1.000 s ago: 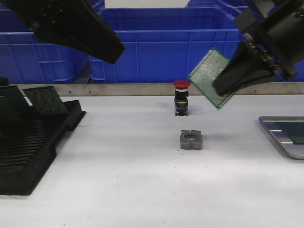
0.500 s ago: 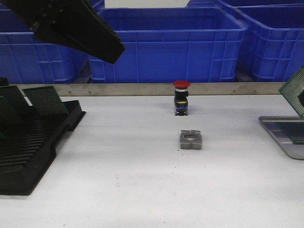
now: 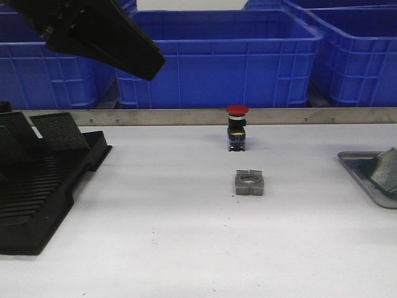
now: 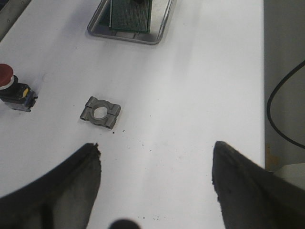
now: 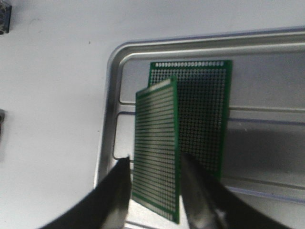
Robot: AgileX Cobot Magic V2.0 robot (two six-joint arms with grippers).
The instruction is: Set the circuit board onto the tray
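Note:
My right gripper is opening around a green circuit board, one finger on each side. The board leans tilted in the silver-grey tray. A second green board lies flat in the tray. In the front view the released board shows at the right edge in the tray, and the right gripper itself is out of frame. My left gripper is open and empty, high above the table; it also shows at the top left of the front view.
A black slotted rack with green boards stands at the left. A grey metal clamp block and a red push button sit mid-table. Blue bins line the back edge.
My right gripper has carried the board to the right and down, leaving the front view. The board now rests in the tray. The left arm has barely moved.

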